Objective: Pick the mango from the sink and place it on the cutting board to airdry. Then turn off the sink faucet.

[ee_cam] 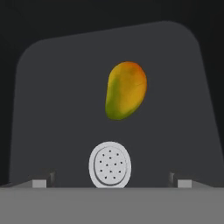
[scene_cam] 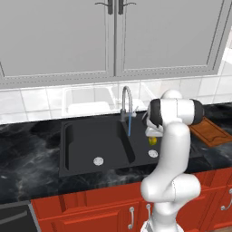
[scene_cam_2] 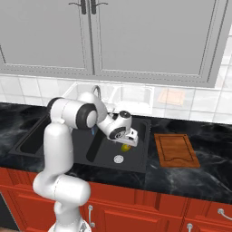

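Gripper wide, empty, over sink. Mango at 12 past drain; I'd advance, centre fingers, descend.

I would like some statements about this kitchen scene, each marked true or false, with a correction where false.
1. The mango lies in the sink. True.
2. The gripper holds the mango. False: its fingers are spread apart, with the fruit lying beyond them.
3. Water runs from the sink faucet. True.
4. The cutting board carries the mango. False: the board is bare.
5. The mango covers the drain. False: it lies beside the drain, apart from it.
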